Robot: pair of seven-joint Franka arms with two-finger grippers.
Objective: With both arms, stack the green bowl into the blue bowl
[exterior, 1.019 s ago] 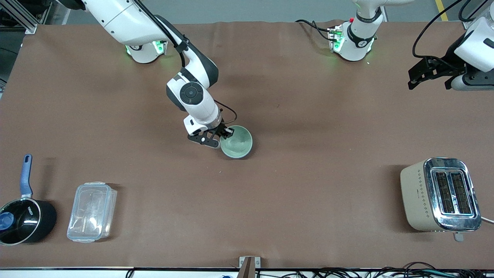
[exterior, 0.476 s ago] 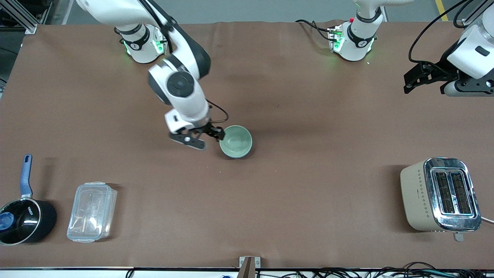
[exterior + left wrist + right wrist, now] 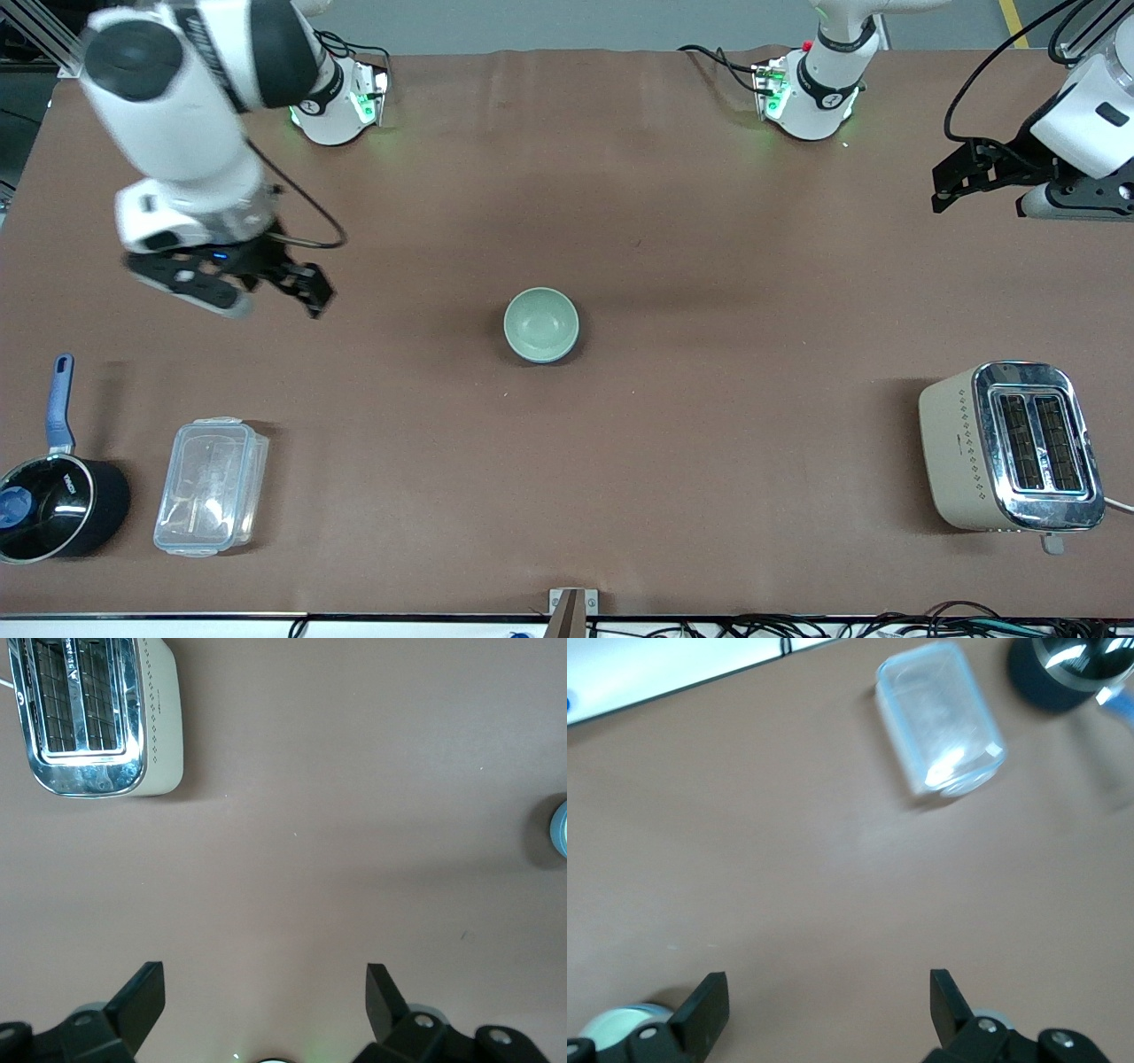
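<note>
The green bowl (image 3: 540,322) stands upright at the middle of the table, nested in the blue bowl (image 3: 572,346), which shows only as a thin darker edge around it. The stack also shows at the edge of the right wrist view (image 3: 609,1022) and of the left wrist view (image 3: 560,827). My right gripper (image 3: 299,289) is open and empty, raised over bare table toward the right arm's end, well apart from the bowls; it also shows in its wrist view (image 3: 828,1001). My left gripper (image 3: 955,181) waits open and empty over the left arm's end; it also shows in its wrist view (image 3: 266,997).
A cream and chrome toaster (image 3: 1010,447) stands near the front at the left arm's end. A clear plastic container (image 3: 211,486) and a black saucepan with a blue handle (image 3: 53,505) lie near the front at the right arm's end.
My right gripper has let go of the green bowl's rim, risen and swung away toward the right arm's end. The bowls have stayed put. The left arm has barely moved.
</note>
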